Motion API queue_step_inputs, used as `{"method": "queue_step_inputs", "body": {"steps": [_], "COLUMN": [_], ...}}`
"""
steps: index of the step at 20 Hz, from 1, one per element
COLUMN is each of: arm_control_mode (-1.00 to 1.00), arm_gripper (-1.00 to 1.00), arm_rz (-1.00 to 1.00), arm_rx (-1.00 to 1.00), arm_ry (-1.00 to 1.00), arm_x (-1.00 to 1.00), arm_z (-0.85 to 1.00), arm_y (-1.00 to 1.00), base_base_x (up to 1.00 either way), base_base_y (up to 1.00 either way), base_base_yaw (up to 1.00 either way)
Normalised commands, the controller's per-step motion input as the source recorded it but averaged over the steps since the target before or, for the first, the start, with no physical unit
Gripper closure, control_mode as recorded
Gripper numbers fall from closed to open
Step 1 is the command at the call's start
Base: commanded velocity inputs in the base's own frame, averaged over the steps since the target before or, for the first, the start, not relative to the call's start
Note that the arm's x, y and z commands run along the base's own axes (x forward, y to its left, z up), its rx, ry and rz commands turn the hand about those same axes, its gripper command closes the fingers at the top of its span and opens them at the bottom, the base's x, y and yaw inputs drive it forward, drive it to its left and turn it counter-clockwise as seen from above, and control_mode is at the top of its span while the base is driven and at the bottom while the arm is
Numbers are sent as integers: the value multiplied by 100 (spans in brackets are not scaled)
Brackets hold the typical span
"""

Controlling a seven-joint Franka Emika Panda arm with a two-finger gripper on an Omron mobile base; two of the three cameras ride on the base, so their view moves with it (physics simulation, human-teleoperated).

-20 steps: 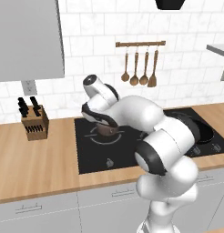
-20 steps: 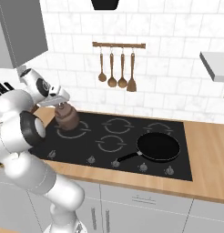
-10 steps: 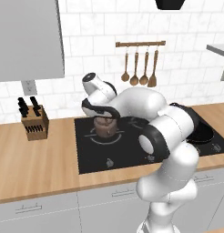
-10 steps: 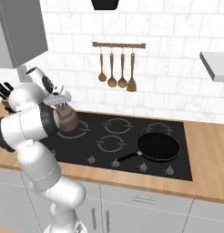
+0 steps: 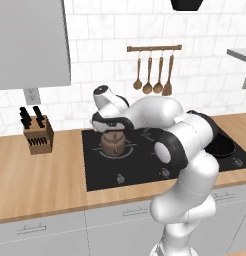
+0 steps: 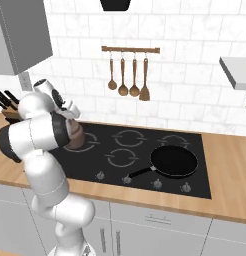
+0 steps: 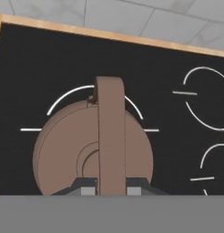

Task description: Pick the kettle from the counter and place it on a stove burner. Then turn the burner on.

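The claw point(image 7: 110, 189) is clenched on the kettle's arched handle: in the hand view its two dark fingertips point(image 7: 86, 187) press against either side of the brown strap, with no gap showing. Directly below the claw hangs the kettle point(image 7: 93, 152), over the largest ring marking, the stove burner point(image 7: 63, 98), whose broken arcs show beyond the kettle's body on the far side and to both flanks. From the left base view the kettle point(image 5: 114, 143) looks to be at or just above the black glass cooktop point(image 5: 100, 172); whether its base touches the glass cannot be told.

The likely trouble is a release too soon or off-centre. If the base is not yet down, letting go would drop it, and a round body on smooth glass could slide or rock off the ring. The burner's arcs look fuller beyond the kettle than on the near side, so it may sit slightly toward the claw's near side. Pulling away sideways could also snag the handle and tip the kettle.

The arm reaches well to its left, elbow bent high, forearm running across the cooktop, wrist turned so the claw points down. Farther off to the claw's right, seen from the right base view, a black frying pan point(image 6: 173, 161) rests on another marking, well apart.
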Motion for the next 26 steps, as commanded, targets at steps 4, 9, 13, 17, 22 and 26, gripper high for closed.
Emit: {"method": "queue_step_inputs", "body": {"steps": [4,9,13,17,22,26], "arm_control_mode": [-100,-100,-100,-100,-100,-100], "arm_gripper": [100,100,100,100,100,-100], "arm_rz": [0,0,0,0,0,0], "arm_rx": [0,0,0,0,0,0], "arm_ry": [-3,0,0,2,4,3], "arm_x": [39,25,29,24,5,0], "arm_z": [-3,0,-4,-9,-19,-19], "arm_y": [-15,-8,0,0,0,0], "base_base_x": [0,0,0,0,0,0], "base_base_y": [0,0,0,0,0,0], "base_base_yaw": [0,0,0,0,0,0]}}
